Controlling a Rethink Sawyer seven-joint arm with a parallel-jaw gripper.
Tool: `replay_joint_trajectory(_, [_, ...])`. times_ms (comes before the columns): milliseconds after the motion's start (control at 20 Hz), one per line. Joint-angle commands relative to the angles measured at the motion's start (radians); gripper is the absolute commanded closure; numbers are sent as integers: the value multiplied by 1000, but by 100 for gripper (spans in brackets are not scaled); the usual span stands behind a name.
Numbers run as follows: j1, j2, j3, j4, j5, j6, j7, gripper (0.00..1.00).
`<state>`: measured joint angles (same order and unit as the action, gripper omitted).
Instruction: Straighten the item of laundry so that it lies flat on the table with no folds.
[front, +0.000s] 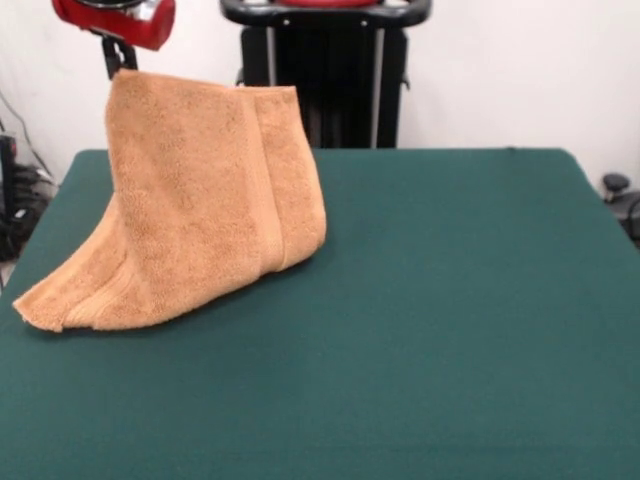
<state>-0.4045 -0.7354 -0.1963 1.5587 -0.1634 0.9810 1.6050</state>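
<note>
The towel (205, 200) hangs by one top corner from the end effector (120, 60), which grips it above the table's (450, 300) left side. Its lower end trails on the felt, its banded edge folded back. Judged from this, most of the flattening remains.

Illumination is bright, even and diffuse. The table (450, 330) shows no glare. The towel (200, 200) casts only a faint, soft shadow at its base. Focus is slightly soft overall; no visible edge distortion
</note>
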Motion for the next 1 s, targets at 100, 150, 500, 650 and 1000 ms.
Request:
replay_joint_trajectory(100, [61,-95,-17,-15,12,228,149,100])
replay_joint_trajectory(150, [63,-119,-25,-19,5,252,138,100])
replay_joint_trajectory(500, [42,-233,-42,-124,-45,508,28,100])
replay_joint_trajectory(650, [20,-246,-29,-137,-51,546,5,100])
replay_joint_trajectory(1000, [-23,-227,-3,-21,-29,407,17,100])
